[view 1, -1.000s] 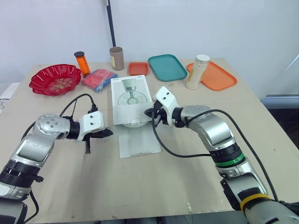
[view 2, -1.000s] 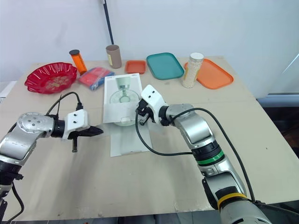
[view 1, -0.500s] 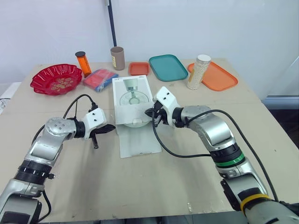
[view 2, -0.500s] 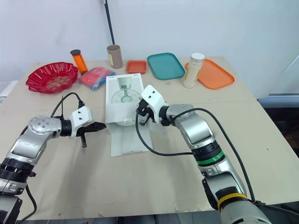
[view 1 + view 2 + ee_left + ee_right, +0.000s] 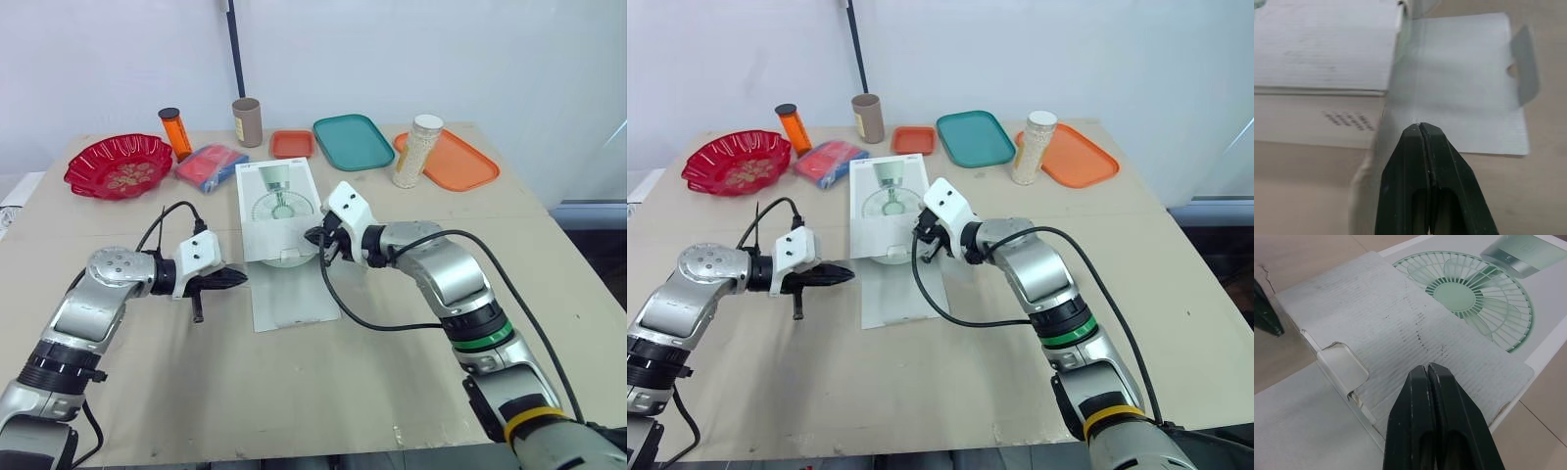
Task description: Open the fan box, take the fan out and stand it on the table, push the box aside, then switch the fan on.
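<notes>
Fan box (image 5: 277,201) of flat white cardboard, green fan printed on its top, lying lengthwise near the middle of the tan table (image 5: 323,392). Long white tuck flap (image 5: 294,294) already folded out flat on the tabletop toward the robot; fan judged to be inside, not yet drawn out. Left gripper (image 5: 239,278) with both black fingers pressed together on nothing, tips just beside the flap's left edge near the box mouth. Right gripper (image 5: 315,238) likewise pinched closed and empty, at the box's near right corner; touching the card or just above it, hard to tell. Probably light and easily shoved: thin card, stiff across the panels, soft at the creases, smooth enough to skate over the table under a sideways nudge. Best pinned on the top panel with one closed gripper while the other works at the mouth. Sensible holds: the upper lip at the open end, or the notched tab (image 5: 1344,364) at that end, pinched edge-on rather than crushed flat. As for the fan, likely a light plastic thing with a thin grille: better taken by the rim or stand than by the grille bars, and drawn straight out along the box's length to avoid snagging on the card.
</notes>
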